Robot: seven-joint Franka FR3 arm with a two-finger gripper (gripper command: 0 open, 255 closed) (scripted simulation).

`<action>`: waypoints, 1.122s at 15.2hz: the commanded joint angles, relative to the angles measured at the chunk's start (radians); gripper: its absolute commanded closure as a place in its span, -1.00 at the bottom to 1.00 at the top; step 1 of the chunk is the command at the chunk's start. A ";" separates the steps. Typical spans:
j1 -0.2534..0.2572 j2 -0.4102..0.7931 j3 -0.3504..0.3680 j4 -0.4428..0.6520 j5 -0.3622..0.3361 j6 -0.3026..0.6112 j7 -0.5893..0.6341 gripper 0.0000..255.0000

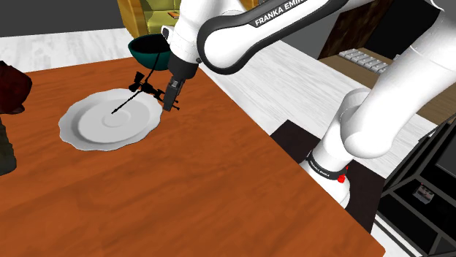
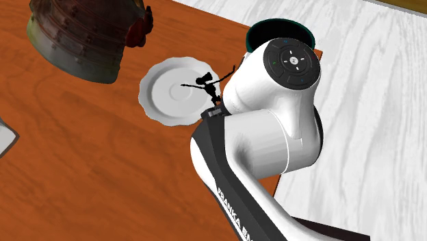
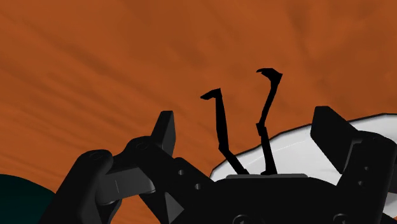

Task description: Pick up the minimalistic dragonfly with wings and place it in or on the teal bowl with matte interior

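Observation:
A thin black dragonfly (image 1: 140, 89) lies at the rim of a white plate (image 1: 95, 128), on the side towards the bowl, its long tail reaching over the plate's middle. The teal bowl (image 1: 148, 51) stands just beyond, near the table's far edge. My black gripper (image 1: 172, 101) hangs low beside the dragonfly, on the shoulder view's right of it. In the wrist view the gripper (image 3: 250, 130) is open, and two thin parts of the dragonfly (image 3: 222, 127) rise between the fingers without touching them. From the second exterior view, the dragonfly (image 2: 204, 82) sits on the plate (image 2: 167, 92), and the arm partly hides the bowl (image 2: 263, 29).
A large dark helmet-like object (image 2: 82, 34) stands on the brown wooden table (image 1: 183, 190) past the plate. The table's edge runs close by the bowl. A yellow piece of furniture (image 1: 150, 14) stands behind the bowl, and black shelving (image 1: 427, 182) beside the stand.

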 commanded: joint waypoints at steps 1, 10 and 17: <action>0.000 0.000 0.000 0.000 0.000 0.000 0.000 -1.00; 0.000 0.000 0.000 0.000 0.000 0.000 0.000 1.00; -0.001 -0.039 -0.005 0.046 0.001 -0.084 0.003 1.00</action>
